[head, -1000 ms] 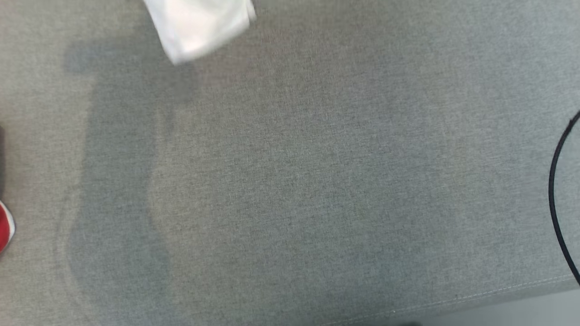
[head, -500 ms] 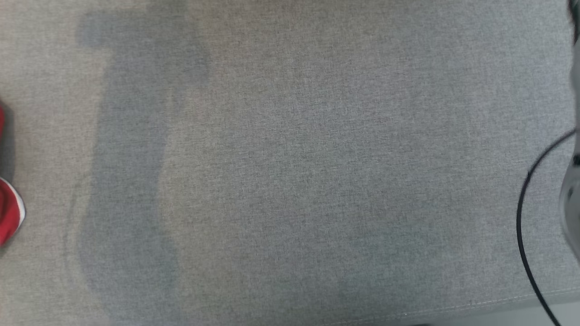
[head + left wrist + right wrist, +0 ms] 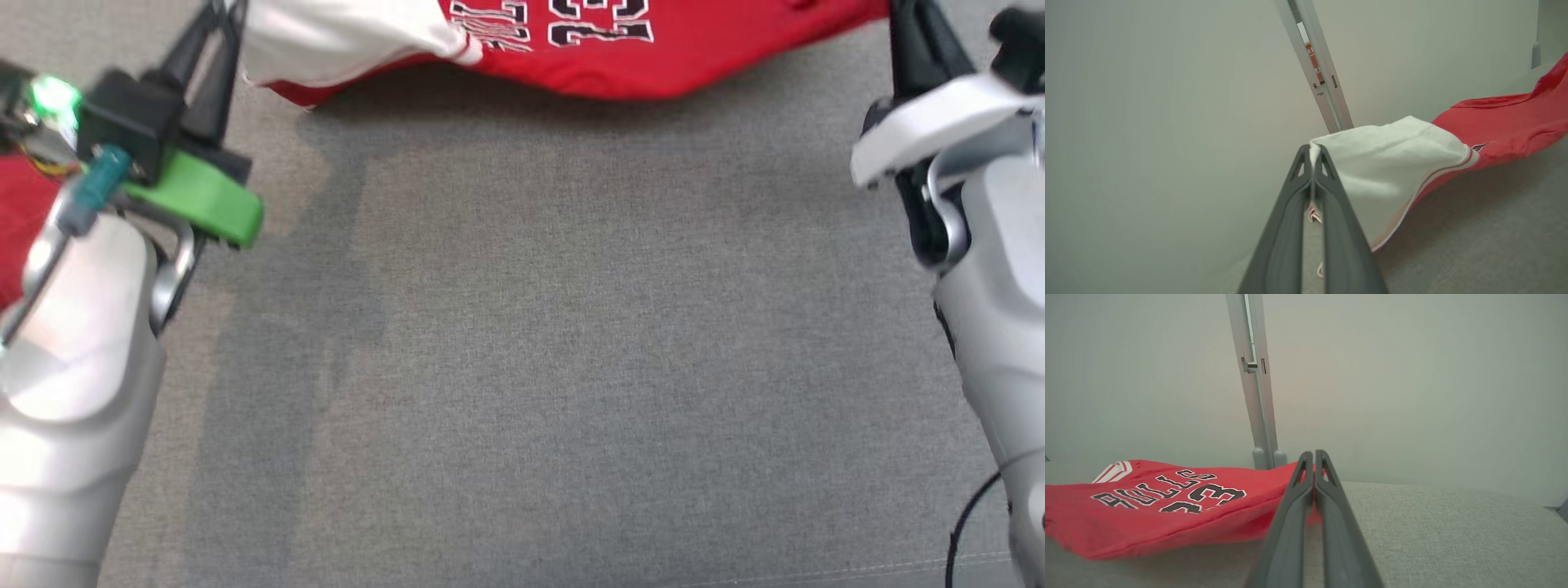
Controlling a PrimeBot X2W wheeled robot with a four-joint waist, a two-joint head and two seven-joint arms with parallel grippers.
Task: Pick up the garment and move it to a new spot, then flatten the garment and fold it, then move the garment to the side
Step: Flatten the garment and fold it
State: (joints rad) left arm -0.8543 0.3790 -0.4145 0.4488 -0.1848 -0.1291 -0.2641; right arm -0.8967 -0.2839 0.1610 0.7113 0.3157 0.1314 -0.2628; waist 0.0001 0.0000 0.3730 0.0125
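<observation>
The garment (image 3: pixel 653 49) is a red jersey with black-and-white lettering and a white part. It hangs stretched between my two grippers along the top of the head view, sagging just above the grey surface. My left gripper (image 3: pixel 222 24) is shut on the white part (image 3: pixel 1392 163), pinched at its fingertips (image 3: pixel 1313 150). My right gripper (image 3: pixel 910 24) is shut on the red edge at the other end (image 3: pixel 1313 457). In the right wrist view the lettered red cloth (image 3: pixel 1167 506) droops to the left of the fingers.
A grey fabric surface (image 3: pixel 531 367) spreads below the garment, with a stitched front edge at the lower right. A black cable (image 3: pixel 967 523) loops by my right forearm. A grey post (image 3: pixel 1255 396) stands against the pale wall. More red cloth (image 3: pixel 20 212) lies behind my left forearm.
The head view has shifted. Both arms and the stretched red garment have come into it; before, mostly bare grey surface showed, with a white piece at the top a second ago.
</observation>
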